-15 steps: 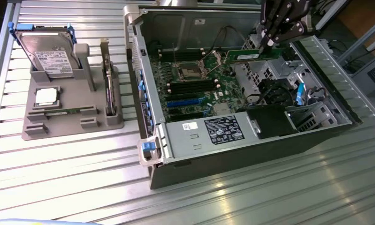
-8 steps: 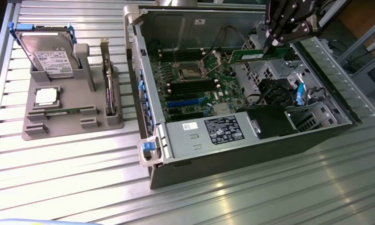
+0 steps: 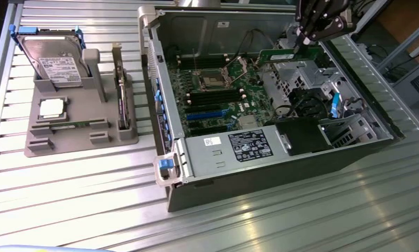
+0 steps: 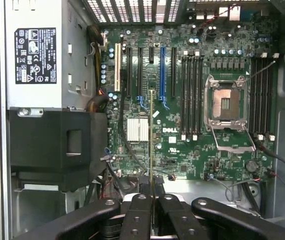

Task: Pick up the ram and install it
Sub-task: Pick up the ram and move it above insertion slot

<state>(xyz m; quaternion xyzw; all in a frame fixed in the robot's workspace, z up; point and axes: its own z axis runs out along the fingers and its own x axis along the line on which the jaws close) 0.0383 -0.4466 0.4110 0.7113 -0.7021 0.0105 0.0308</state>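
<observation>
The ram (image 3: 278, 54) is a thin green stick, and my gripper (image 3: 301, 46) is shut on it above the far right side of the open computer case (image 3: 169, 157). In the wrist view the ram (image 4: 151, 145) appears edge-on, running out from between the black fingers (image 4: 138, 217) over the motherboard (image 4: 182, 150). My gripper (image 4: 152, 202) hovers clear of the board. Black memory slots (image 4: 191, 95) lie beside the open processor socket (image 4: 225, 106), with more slots (image 4: 261, 95) on its other side. The same slots (image 3: 207, 97) sit near the socket (image 3: 213, 80) in the exterior view.
On the exterior view's left a grey holder (image 3: 76, 131) carries a hard drive (image 3: 52, 60), a silver processor (image 3: 53, 107) and an upright dark card (image 3: 119, 86). The power supply (image 3: 244, 147) and a black fan shroud (image 4: 57, 145) stand inside the case. Cables (image 4: 262, 150) cross near the socket.
</observation>
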